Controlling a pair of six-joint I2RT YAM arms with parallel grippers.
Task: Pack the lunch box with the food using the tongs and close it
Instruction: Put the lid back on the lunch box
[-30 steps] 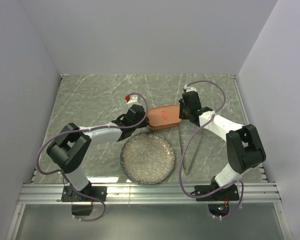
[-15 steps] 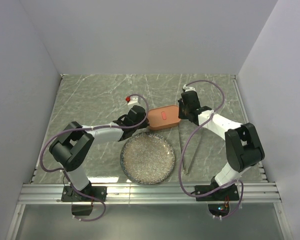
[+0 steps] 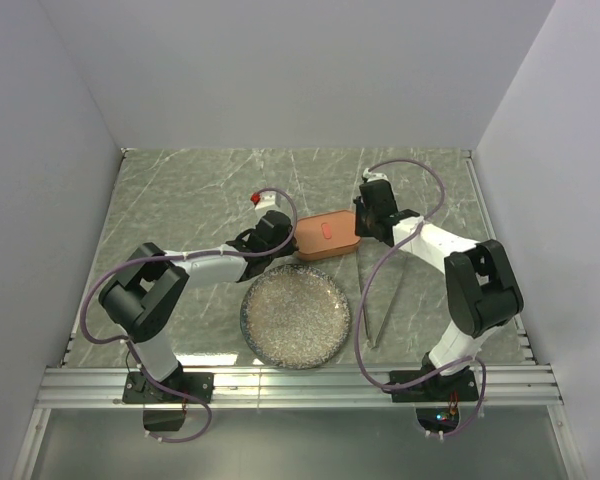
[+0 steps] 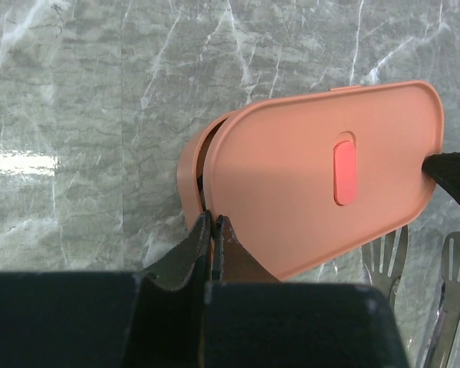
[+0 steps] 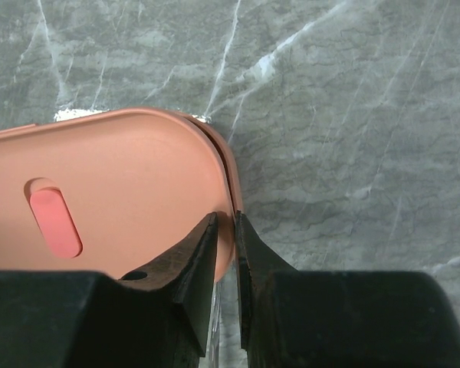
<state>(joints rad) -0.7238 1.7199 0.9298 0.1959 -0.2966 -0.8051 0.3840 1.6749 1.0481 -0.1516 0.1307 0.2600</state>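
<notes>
The salmon-orange lunch box [image 3: 326, 236] lies on the table beyond the plate. Its lid [image 4: 322, 176], with a red mark [image 4: 344, 169], sits slightly askew, so the tray's rim [image 4: 188, 172] shows at the left end. My left gripper [image 4: 212, 217] is shut, its tips touching that left end. My right gripper [image 5: 225, 216] is at the right end, its jaws closed narrowly with the box's rim [image 5: 235, 201] between them. The grey tongs [image 3: 380, 300] lie on the table right of the plate; their slotted tips [image 4: 389, 257] show beside the box. The food is hidden.
A round speckled grey plate [image 3: 295, 316] sits in front of the box with nothing on it. White walls stand on the left, right and far sides. A metal rail [image 3: 300, 380] runs along the near edge.
The right wrist has crept slightly to the far left against the box's end, and the left arm has shifted a little. The box and tongs have stayed put.
</notes>
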